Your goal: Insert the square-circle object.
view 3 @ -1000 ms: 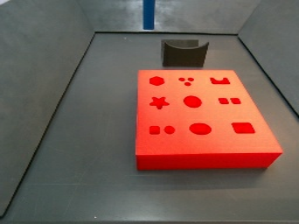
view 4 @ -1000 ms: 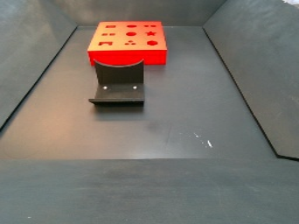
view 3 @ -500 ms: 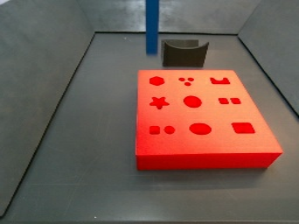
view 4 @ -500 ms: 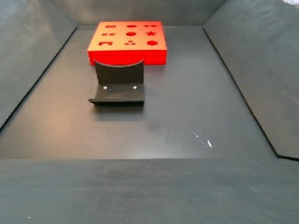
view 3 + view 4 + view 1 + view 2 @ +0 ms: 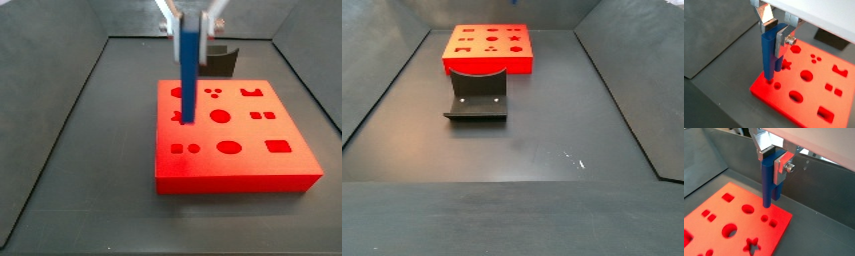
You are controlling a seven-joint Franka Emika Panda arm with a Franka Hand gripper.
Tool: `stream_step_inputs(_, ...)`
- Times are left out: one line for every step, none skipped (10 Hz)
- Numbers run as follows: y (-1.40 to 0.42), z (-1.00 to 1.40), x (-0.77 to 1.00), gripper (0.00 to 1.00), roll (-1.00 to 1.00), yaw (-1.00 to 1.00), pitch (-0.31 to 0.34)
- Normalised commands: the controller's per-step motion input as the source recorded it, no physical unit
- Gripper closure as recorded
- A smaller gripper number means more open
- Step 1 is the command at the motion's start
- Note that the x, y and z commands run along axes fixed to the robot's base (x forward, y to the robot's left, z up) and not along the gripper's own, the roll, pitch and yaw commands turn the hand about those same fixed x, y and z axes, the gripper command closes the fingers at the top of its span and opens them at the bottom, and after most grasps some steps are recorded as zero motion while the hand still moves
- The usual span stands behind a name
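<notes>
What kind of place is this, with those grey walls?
Probably a robot test cell: a grey walled pen, a red block with shaped holes, and a pincer above it holding a blue peg.

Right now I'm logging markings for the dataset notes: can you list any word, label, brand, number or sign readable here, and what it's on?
None can be read.
Red block: only cut-out shapes, no lettering.
Square-circle object, held by the gripper above the block: plain blue.
Fixture: dark, unmarked.
</notes>
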Motion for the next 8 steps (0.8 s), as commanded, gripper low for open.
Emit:
stream_step_inputs(-0.31, -0.04, 0.30, 1.00, 0.46, -0.48, -0.039)
stream_step_inputs(-0.05, -0.16, 0.04, 1.00, 0.40, -0.83, -0.099)
stream_step_inputs(0.00, -0.14, 0.02, 1.00, 0.34, -0.89, -0.090)
stream_step_inputs(0.00, -0.16, 0.00, 1.00, 0.18, -0.99, -0.040)
stream_step_inputs(0.00, -0.32, 0.13, 1.00, 0.18, -0.91, -0.026)
stream_step_inputs(0.00, -0.33, 0.19, 1.00, 0.15, -0.78, 0.011)
stream_step_inputs(0.01, -0.37, 0.08, 1.00, 0.14, -0.75, 0.131)
stream_step_inputs(0.04, -0.33, 0.05, 1.00, 0.08, -0.78, 0.164)
